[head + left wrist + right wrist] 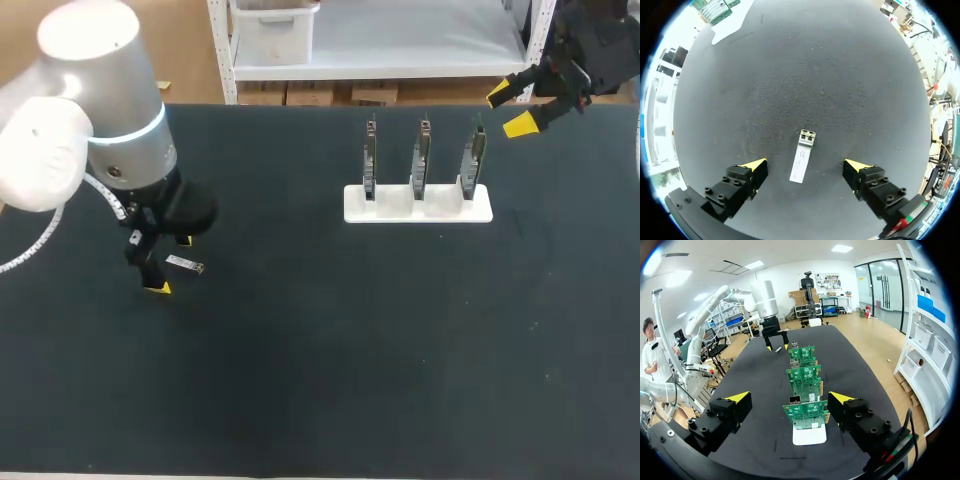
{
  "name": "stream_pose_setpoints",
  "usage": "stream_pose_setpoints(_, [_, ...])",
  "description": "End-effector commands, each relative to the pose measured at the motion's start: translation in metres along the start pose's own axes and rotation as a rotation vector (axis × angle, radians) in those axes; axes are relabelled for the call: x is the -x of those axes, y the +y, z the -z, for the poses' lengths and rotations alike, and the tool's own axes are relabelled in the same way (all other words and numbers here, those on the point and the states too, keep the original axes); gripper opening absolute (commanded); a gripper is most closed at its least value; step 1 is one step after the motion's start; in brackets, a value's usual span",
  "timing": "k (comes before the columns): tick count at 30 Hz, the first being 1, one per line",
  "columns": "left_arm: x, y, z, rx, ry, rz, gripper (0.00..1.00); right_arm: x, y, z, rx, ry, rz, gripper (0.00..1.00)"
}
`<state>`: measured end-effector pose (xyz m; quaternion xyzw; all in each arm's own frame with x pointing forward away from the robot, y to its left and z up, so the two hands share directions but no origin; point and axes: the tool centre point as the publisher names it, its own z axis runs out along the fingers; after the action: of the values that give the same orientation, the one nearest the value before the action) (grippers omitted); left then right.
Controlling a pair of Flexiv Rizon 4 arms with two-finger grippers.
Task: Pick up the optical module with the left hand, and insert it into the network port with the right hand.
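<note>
Between the yellow tips of the left gripper (pixel 806 169), spread wide and touching nothing, lies the optical module (pixel 802 157). It's flat on the black table (pixel 805 75), lengthwise along the fingers, socket end pointing away from the wrist. Head view: same gripper (pixel 171 264) low over the module (pixel 185 264), at table's left side. Right gripper (pixel 509 109) also wide open, nothing in it, raised near far right edge, just beyond the white holder (pixel 418 208). Holder carries 3 green circuit boards (pixel 805 412) upright in a row, in line ahead of the right fingers, w/ a small metal network port (pixel 794 400) on the nearest board's top corner. Module & holder well apart.
</note>
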<state>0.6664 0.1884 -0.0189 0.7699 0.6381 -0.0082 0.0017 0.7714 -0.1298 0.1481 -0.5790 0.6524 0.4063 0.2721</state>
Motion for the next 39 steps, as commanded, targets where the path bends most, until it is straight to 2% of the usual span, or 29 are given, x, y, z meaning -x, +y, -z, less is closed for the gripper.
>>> stream_pose_setpoints(1, [-0.001, 0.0, -0.002, 0.001, -0.004, 0.007, 1.0, 0.0, 0.0, 0.0, -0.002, 0.0, 0.0, 1.0])
stream_pose_setpoints(6, [-0.001, -0.001, -0.006, -0.007, -0.006, 0.011, 0.99, 0.0, 0.0, 0.0, -0.002, 0.0, 0.0, 1.0])
stream_pose_setpoints(7, [-0.001, -0.001, -0.007, -0.011, -0.005, 0.01, 0.82, 0.0, 0.0, 0.0, -0.002, 0.0, 0.0, 1.0])
stream_pose_setpoints(8, [-0.001, -0.001, -0.008, -0.015, -0.006, 0.01, 0.59, 0.0, 0.0, 0.0, -0.002, 0.0, 0.0, 1.0])
stream_pose_setpoints(9, [-0.001, -0.001, -0.008, -0.016, -0.006, 0.01, 0.3, 0.0, 0.0, 0.0, -0.002, 0.0, 0.0, 1.0])
stream_pose_setpoints(11, [-0.001, -0.001, -0.008, -0.018, -0.006, 0.01, 0.0, 0.0, 0.0, 0.0, -0.002, 0.0, 0.0, 1.0])
stream_pose_setpoints(28, [0.001, 0.004, -0.007, -0.022, 0.001, 0.012, 0.0, 0.0, 0.0, 0.0, -0.002, 0.0, 0.0, 1.0])
stream_pose_setpoints(36, [0.004, 0.01, 0.005, -0.002, -0.042, 0.055, 0.0, 0.0, 0.0, 0.0, -0.002, 0.0, 0.0, 1.0])
stream_pose_setpoints(39, [0.001, 0.014, 0.012, 0.019, 0.007, 0.059, 0.0, 0.0, 0.0, 0.0, -0.002, 0.0, 0.0, 1.0])
